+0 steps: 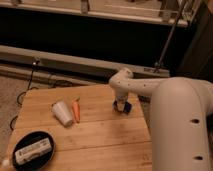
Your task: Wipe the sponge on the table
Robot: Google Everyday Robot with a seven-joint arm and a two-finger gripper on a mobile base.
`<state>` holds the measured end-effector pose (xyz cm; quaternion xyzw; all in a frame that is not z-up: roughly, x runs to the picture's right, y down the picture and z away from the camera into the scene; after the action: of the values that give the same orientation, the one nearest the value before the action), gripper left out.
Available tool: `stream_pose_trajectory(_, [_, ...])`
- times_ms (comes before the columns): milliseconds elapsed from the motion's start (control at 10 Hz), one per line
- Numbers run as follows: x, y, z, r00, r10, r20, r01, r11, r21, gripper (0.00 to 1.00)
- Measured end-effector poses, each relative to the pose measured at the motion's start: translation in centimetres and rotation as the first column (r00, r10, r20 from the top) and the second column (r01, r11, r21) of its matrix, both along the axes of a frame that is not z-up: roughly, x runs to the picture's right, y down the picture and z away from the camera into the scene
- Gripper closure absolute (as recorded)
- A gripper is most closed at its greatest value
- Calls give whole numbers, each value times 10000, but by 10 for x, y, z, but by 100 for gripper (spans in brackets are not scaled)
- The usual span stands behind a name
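The dark-blue sponge (125, 107) lies on the light wooden table (95, 130) near its right edge, toward the back. My gripper (120, 103) points straight down onto the sponge and is part open, holding it between its fingers. The white arm reaches in from the right and fills the lower right of the camera view.
A white cup (62, 113) lies on its side at the table's left-middle, with an orange carrot (76, 110) just to its right. A black round pan (33, 149) holding a white object sits at the front left corner. A dark wall and rails run behind the table.
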<state>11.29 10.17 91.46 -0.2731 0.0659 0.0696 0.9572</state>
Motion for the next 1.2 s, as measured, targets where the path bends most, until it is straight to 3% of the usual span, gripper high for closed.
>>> stream_pose_trajectory(100, [2,3,-1,10000,-29,-24,29,10000,-14,49])
stream_pose_trajectory(300, [23,54,-28,9972,-730,-158,727,9971,-229,49])
stream_pose_trajectory(400, [23,63,-36,9968,-787,-121,784,9966,-240,49])
stream_pose_trajectory(800, [-13,110,-86,9896,-1178,826,1223,9911,-519,49])
stream_pose_trajectory(1200, [-47,158,-106,9673,-1935,1637,2135,9701,-1154,49])
